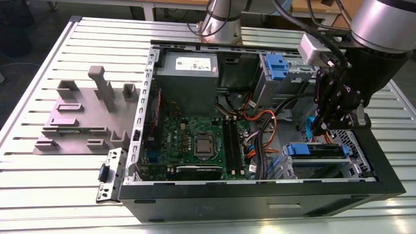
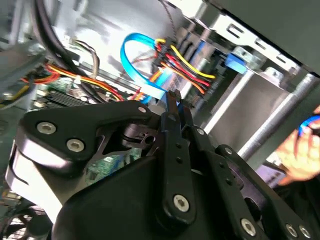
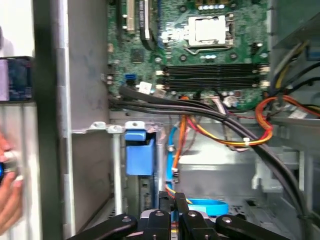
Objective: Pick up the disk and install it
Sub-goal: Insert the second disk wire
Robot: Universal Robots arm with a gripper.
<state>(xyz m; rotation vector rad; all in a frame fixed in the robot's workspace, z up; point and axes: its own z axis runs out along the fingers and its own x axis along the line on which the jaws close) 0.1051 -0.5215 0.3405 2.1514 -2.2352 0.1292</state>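
Observation:
My gripper (image 1: 323,127) hangs over the right side of the open computer case (image 1: 140,146), above a looped blue flat cable (image 2: 131,50). Its two black fingers (image 2: 175,102) are nearly shut with the blue cable between them; in the first wrist view the gripper (image 3: 172,198) pokes in low. Just below it in the exterior view, a blue plastic carrier front (image 1: 315,150) with a grey body under it sits in the lower drive cage. The same blue piece (image 3: 139,152) stays apart from the fingers. I see no label on it, so I cannot tell whether it is the disk.
Motherboard (image 1: 195,141), cable bundles (image 3: 210,117) and a grey power supply (image 1: 188,73) fill the case. A second blue latch (image 1: 276,66) sits in the upper bay. A grey fixture (image 1: 85,114) stands on the slatted table at the exterior view's left. A person's hand (image 3: 7,175) is beyond the case wall.

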